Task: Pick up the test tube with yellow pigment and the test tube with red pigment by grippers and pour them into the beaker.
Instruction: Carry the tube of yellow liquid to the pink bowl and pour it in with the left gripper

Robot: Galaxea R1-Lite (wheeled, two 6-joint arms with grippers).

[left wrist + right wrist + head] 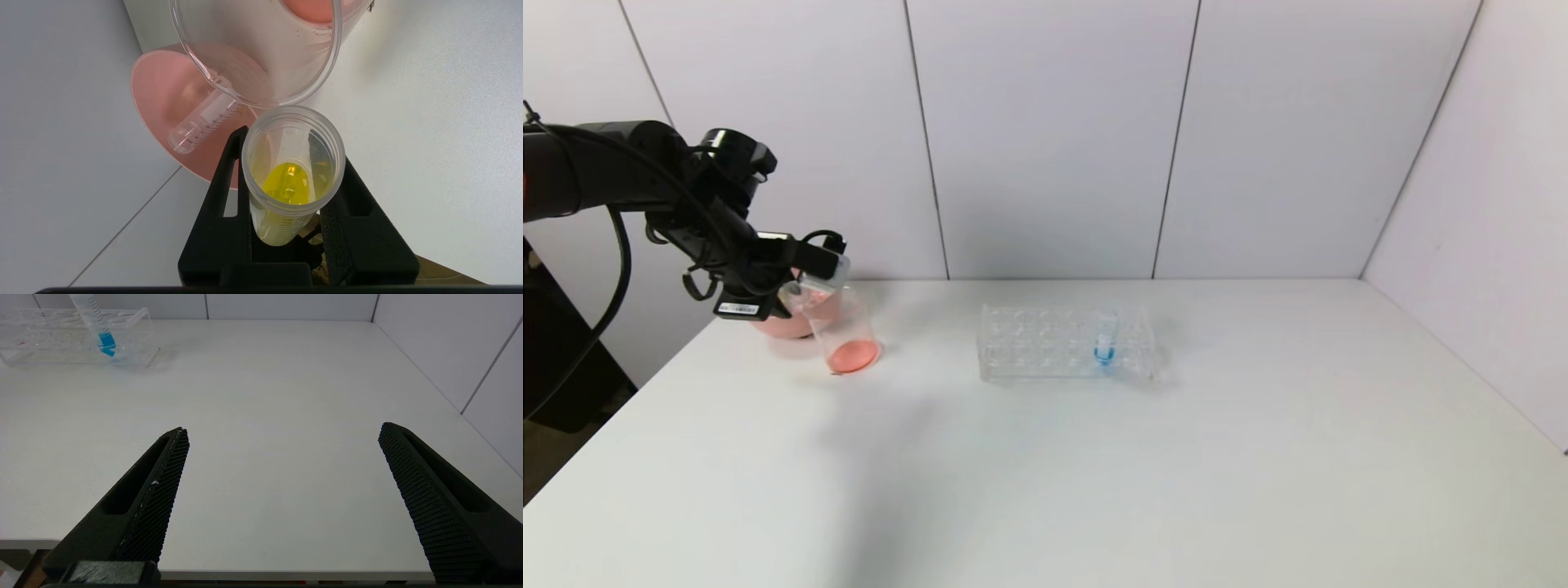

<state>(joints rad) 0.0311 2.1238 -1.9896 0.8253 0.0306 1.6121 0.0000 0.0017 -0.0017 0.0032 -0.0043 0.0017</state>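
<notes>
My left gripper [827,263] [292,151] is shut on the test tube with yellow pigment [293,179], held tilted at the far left of the table. The tube's open mouth sits just beside the rim of the clear beaker [849,331] [261,61]. Yellow liquid lies pooled inside the tube. Red-orange liquid covers the beaker's bottom. No test tube with red pigment is in view. In the right wrist view my right gripper [282,428] hangs open and empty over the table's near edge; it is out of the head view.
A pink bowl [784,322] [163,102] stands right behind the beaker, with an empty clear tube [202,122] lying in it. A clear tube rack [1066,343] [61,339] at mid-table holds a blue-liquid tube [1105,335] [104,335]. Walls close the back and right.
</notes>
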